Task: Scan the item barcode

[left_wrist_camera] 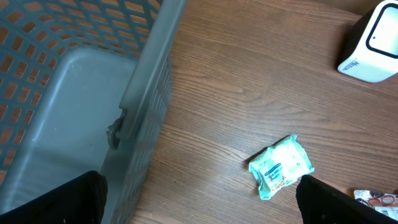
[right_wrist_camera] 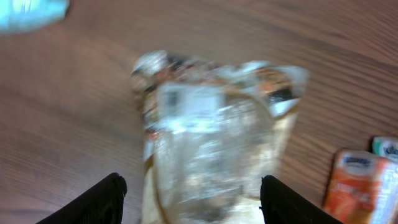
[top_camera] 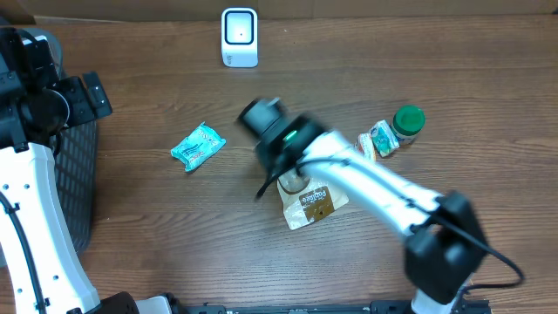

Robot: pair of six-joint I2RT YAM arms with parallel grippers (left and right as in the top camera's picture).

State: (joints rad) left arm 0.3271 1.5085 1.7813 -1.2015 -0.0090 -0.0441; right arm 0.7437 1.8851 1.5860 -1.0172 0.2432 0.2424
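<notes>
Right fingers [right_wrist_camera: 102, 199] stand spread apart, grasping nothing, poised over the brown snack bag [right_wrist_camera: 211, 137]; this view is blurred. The bag lies on the worktop [top_camera: 157, 253] near its middle, partly under the right arm [top_camera: 375, 187]. Left fingers [left_wrist_camera: 56, 199] are likewise wide apart and empty, above the rim of the grey basket [left_wrist_camera: 74, 93] at the worktop's left edge. A white scanner [top_camera: 239, 37] stands at the far edge, well apart from the bag. A teal packet [top_camera: 198, 145] lies between basket and bag. A green-lidded jar [top_camera: 407, 122] lies to the bag's right.
</notes>
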